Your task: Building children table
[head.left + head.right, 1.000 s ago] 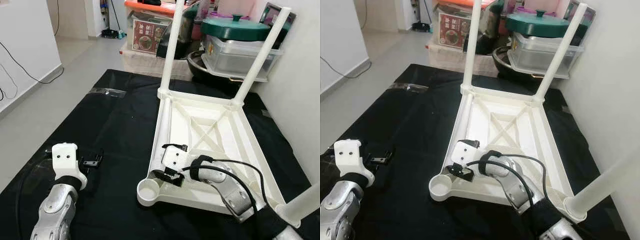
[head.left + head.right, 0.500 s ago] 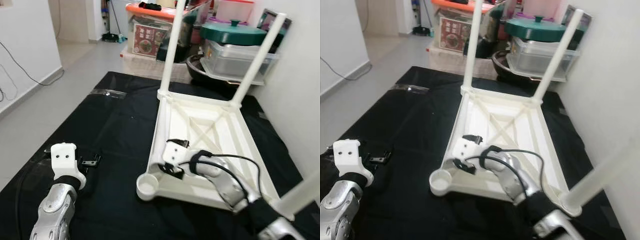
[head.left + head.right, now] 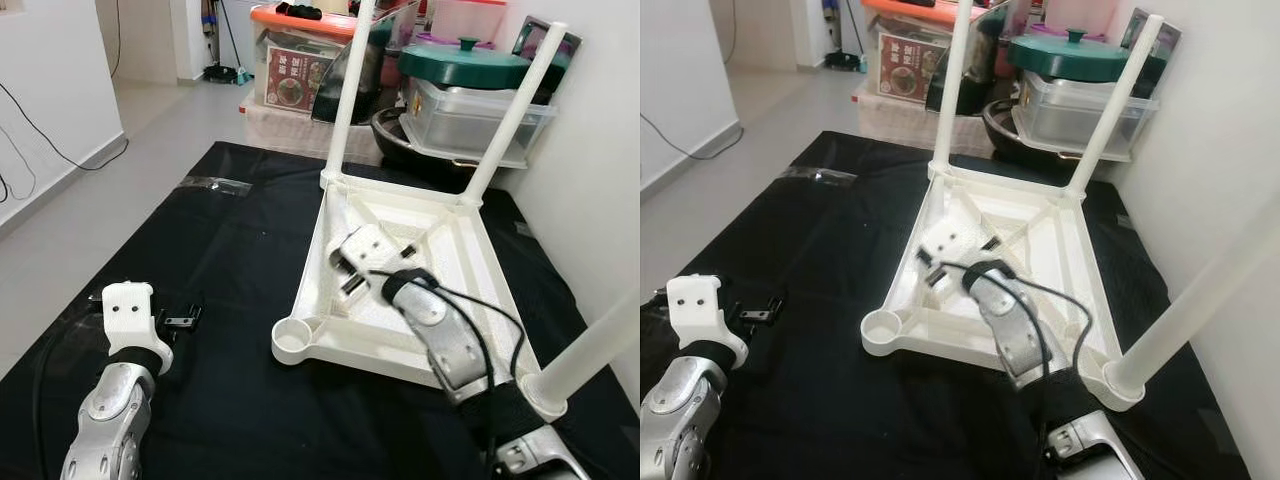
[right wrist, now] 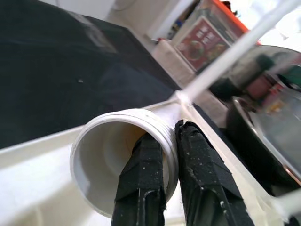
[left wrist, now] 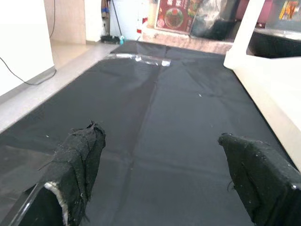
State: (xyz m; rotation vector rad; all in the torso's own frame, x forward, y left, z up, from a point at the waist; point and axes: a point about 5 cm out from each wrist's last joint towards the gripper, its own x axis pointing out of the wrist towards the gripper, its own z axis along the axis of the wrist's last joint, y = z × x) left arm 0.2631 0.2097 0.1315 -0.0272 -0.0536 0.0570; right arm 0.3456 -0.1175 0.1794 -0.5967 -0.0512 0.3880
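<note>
Left eye view, nearest first: the left pincer [image 3: 178, 320] hovers low over the near-left part of the black cloth [image 3: 220, 250] on a raised table, and the left wrist view shows its two padded fingers [image 5: 77, 162] spread wide apart with only cloth between them, nothing held.

Just beyond, the white children's table [image 3: 470, 265] lies upside down on the right half of the cloth, its underside with ribbed cross braces facing up. At its near-left corner sits an open round leg socket [image 3: 293, 341] with no leg in it. At the near-right corner a white leg [image 3: 590, 350] stands up and leans towards the right.

The right arm reaches in over the tray-like underside, and its white wrist block sits to the right of the table's left rail. In the right wrist view the right pincer [image 4: 170, 155] is closed tight on the rim of a loose white tube [image 4: 101, 155], one finger inside the open mouth and one outside.

Farther on, two more legs [image 3: 345, 90] rise from the table's far corners. Past the cloth's far edge stand storage boxes [image 3: 480, 115], one topped by a green lid [image 3: 462, 62].
</note>
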